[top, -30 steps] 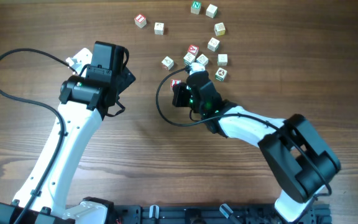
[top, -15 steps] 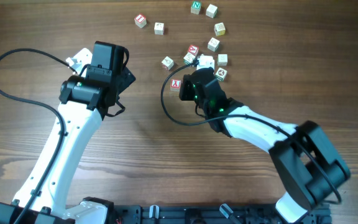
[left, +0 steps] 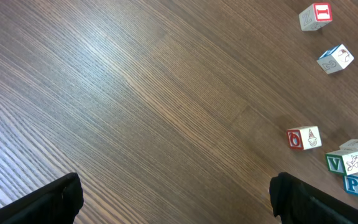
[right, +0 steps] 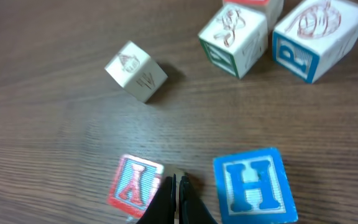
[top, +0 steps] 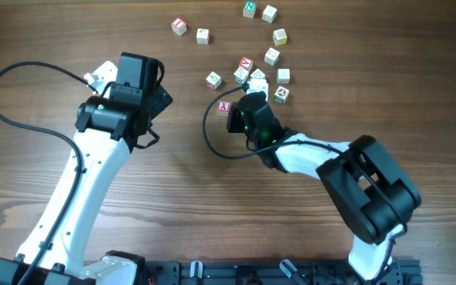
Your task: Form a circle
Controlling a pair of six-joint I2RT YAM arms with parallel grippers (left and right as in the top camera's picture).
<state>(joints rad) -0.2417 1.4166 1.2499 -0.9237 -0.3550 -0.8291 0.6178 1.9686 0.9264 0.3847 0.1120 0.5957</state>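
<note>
The circle is not a closed ring: small pale letter cubes lie scattered at the table's far middle. A loose arc runs from a red-letter cube [top: 179,25] past a green-letter one [top: 249,9] down to a cluster [top: 257,77]. My right gripper [right: 178,186] [top: 241,98] is shut, holding nothing. Its tips rest on the wood between a red A cube [right: 135,186] [top: 224,108] and a blue H cube [right: 253,186]. My left gripper [left: 179,205] [top: 163,93] stands wide open over bare wood, left of the cubes.
In the right wrist view a pale cube [right: 135,70], a green-letter cube [right: 234,40] and a blue P cube [right: 316,38] lie beyond the fingertips. The left wrist view shows several cubes along its right edge, the nearest a red-faced cube [left: 303,138]. Black cables loop beside both arms.
My right gripper shifted right, off the red A cube, which now shows fully beside it, and the right arm's elbow swung. The left arm has not moved.
</note>
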